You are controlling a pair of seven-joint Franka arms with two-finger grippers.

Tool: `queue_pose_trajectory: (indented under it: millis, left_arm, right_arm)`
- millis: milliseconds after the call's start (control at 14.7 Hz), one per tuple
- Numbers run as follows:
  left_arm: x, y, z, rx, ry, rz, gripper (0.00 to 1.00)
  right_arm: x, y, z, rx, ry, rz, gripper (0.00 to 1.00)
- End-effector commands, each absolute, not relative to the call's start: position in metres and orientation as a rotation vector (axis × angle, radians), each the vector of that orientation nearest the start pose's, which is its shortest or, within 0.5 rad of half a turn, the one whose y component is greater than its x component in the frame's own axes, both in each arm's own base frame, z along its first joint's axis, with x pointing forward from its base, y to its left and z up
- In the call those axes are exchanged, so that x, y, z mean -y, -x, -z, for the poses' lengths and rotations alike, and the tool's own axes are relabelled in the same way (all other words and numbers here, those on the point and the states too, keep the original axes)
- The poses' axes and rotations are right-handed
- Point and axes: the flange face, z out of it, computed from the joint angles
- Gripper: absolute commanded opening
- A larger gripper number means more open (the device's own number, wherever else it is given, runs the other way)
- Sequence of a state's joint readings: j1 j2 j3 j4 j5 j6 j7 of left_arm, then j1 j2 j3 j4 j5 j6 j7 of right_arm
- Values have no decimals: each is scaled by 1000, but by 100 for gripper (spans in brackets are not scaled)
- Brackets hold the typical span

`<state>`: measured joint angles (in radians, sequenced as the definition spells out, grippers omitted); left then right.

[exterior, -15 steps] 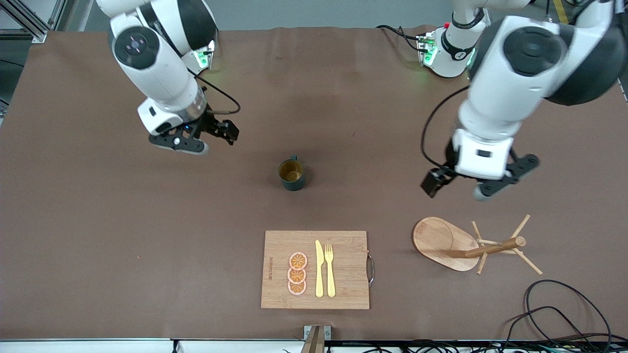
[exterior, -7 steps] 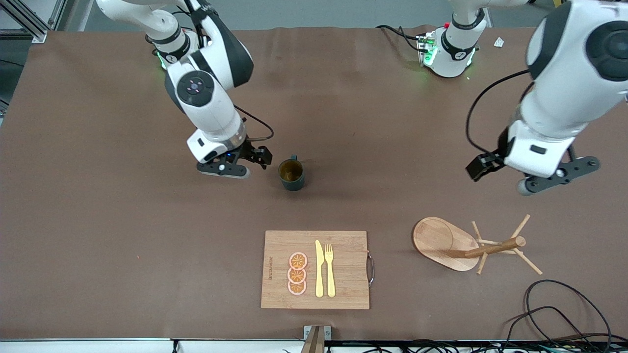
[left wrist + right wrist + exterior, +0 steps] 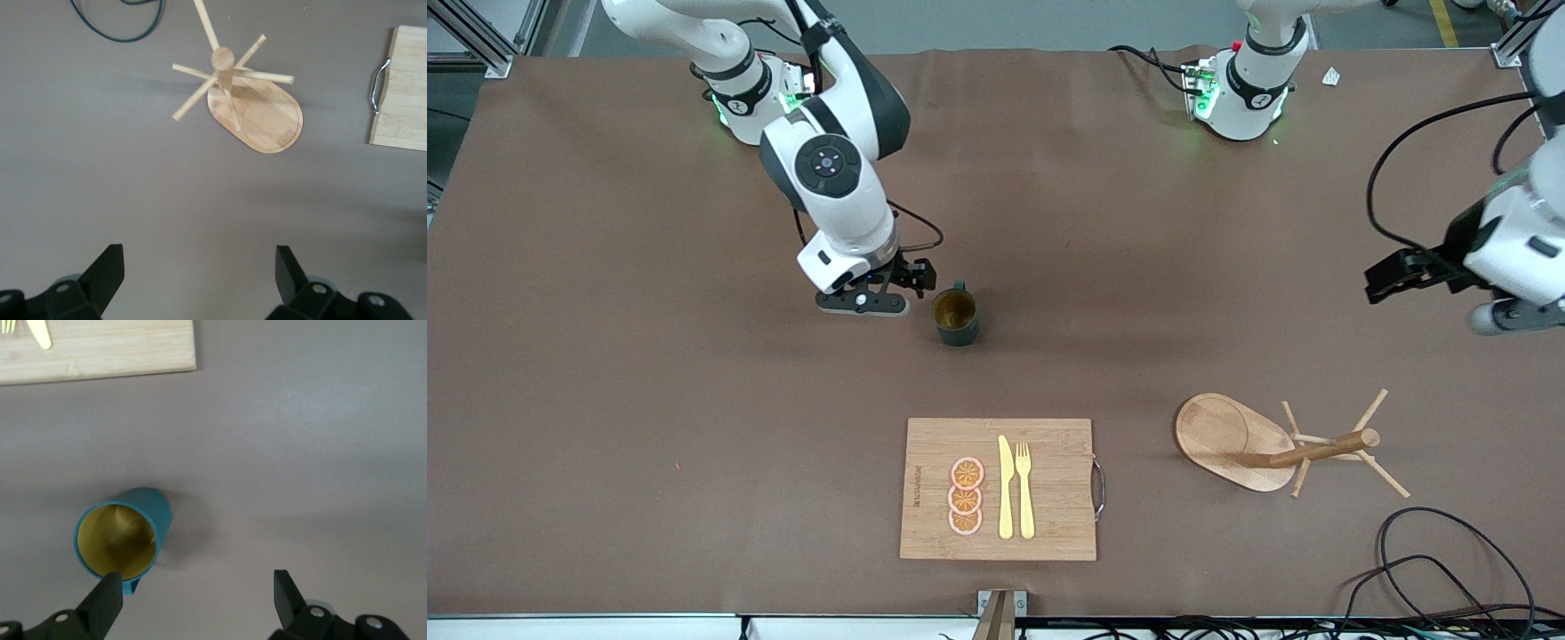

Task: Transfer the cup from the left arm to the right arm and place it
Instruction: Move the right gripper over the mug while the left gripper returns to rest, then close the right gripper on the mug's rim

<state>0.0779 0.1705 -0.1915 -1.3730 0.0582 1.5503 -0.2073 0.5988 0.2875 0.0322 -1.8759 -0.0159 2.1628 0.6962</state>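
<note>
Right pincer (image 3: 903, 289), jaws wide, empty: we note the cup (image 3: 955, 317) upright just beside it; left pincer (image 3: 1449, 289), also wide, is moving away, well apart.

Brown table (image 3: 649, 400) with cup (image 3: 956, 317), cutting board (image 3: 1049, 489), peg rack (image 3: 1232, 440), cable (image 3: 1449, 560)
</note>
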Motion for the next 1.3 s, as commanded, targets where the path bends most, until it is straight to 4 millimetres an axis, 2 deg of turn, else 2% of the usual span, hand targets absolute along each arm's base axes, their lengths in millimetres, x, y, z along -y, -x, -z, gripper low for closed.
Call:
queue_pose_trajectory:
  millis: [0,68,273,409,545,614,886,955,1091,1227]
  left_arm:
    - [46,-579,-642,119,3122,-8,100]
    - [36,-574,-649,126,3116,-2,100]
    - [28,-557,-651,20,3109,-16,100]
    - [30,-545,-651,-10,3107,-28,100]
    - [47,-537,-649,-28,3103,-59,100]
    - [49,-536,-649,-33,3102,-71,100]
    - [51,-536,-649,-35,3102,-74,100]
    - [54,-536,-648,-45,3101,-76,100]
    - [61,-535,-651,-64,3101,-68,100]
    - [64,-533,-651,-73,3102,-68,100]
  right_arm:
    - [-370,-507,-341,-75,3158,22,100]
    - [-374,-505,-333,-61,3160,19,100]
    - [-382,-507,-311,-63,3142,49,100]
    - [-388,-503,-306,-82,3138,51,100]
    - [-392,-503,-295,-74,3135,57,100]
    - [-392,-504,-293,-76,3134,58,100]
    - [-403,-497,-278,-85,3134,57,86]
    - [-404,-496,-269,-77,3143,47,86]
    - [-406,-496,-263,-71,3143,52,86]
    - [-407,-497,-254,-68,3134,66,82]
